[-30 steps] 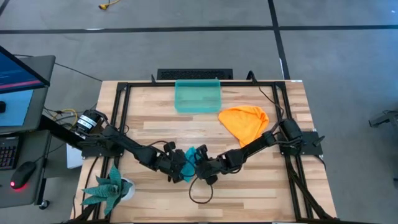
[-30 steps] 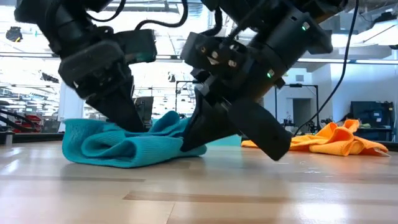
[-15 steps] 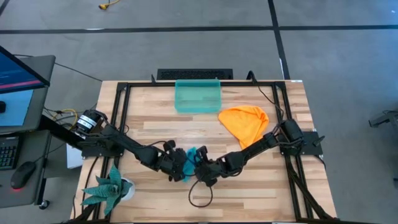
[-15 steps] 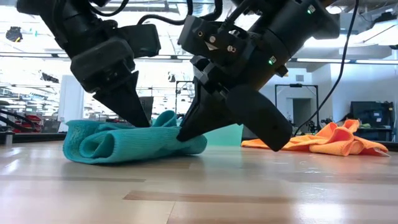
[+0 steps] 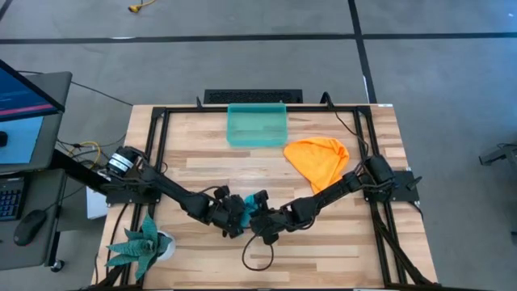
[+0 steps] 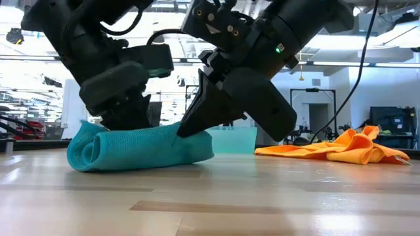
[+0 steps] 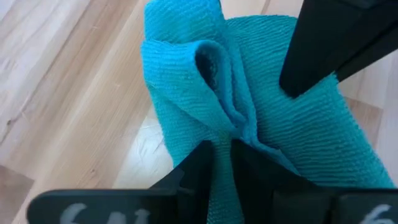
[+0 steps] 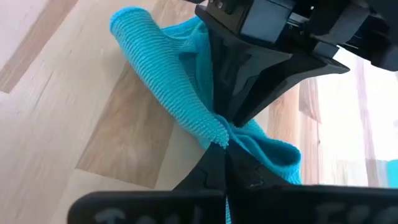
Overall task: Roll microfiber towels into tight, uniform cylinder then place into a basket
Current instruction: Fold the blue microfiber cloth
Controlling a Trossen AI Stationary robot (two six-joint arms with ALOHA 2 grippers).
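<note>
With the blue towel (image 6: 141, 147), well in front of the basket (image 5: 257, 125), pinched by the left gripper (image 7: 222, 163) and the right gripper (image 8: 222, 155), the loose roll could be unwound if either pinch slips.

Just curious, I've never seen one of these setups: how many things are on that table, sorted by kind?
Towels: 2, a teal towel and an orange towel
Baskets: 1, a green basket
Potted plants: 1, a plant
Total: 4
</note>
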